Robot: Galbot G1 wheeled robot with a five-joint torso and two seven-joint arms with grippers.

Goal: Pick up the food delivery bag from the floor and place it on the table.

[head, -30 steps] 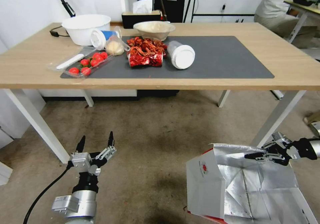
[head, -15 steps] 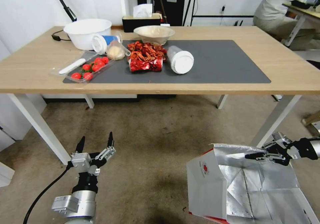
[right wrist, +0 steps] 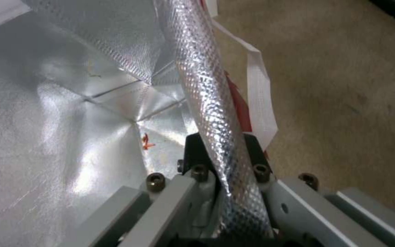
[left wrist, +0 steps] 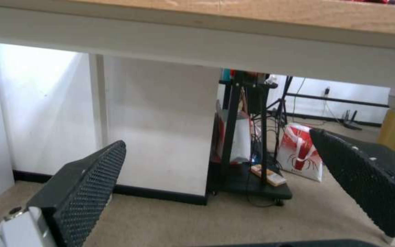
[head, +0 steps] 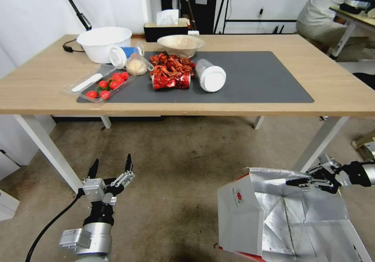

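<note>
Food delivery bag (head: 273, 219) sits low by the floor at the robot's front-right, near the white leg of the surface (head: 343, 94), mouth open w/ foil lining showing; whether its base touches the carpet can't be told; right hand (head: 302, 182) is clamped on the far rim of the mouth, and the right wrist view shows the foil-lined wall (right wrist: 211, 113) pinched flat between the closed pads, a white handle strip (right wrist: 259, 89) hanging loose just beside it; left hand (head: 111, 168) hangs idle on the left over the carpet, fingers spread w/ nothing in them; judged handling: paper + foil, so light but floppy, walls likely to buckle or fold in when lifted by one edge; thin rim could tear or slip under a hard pull, foil prob. slick; inside looks nearly empty, just a small red scrap at the bottom, so little weight to steady it; better hold prob. the handles or a reinforced top fold, or a second grip on the opposite rim to keep it square; free mat space on the right of the surface, away from the spilled red snacks (head: 170, 65) and tipped cup (head: 211, 75).
</note>
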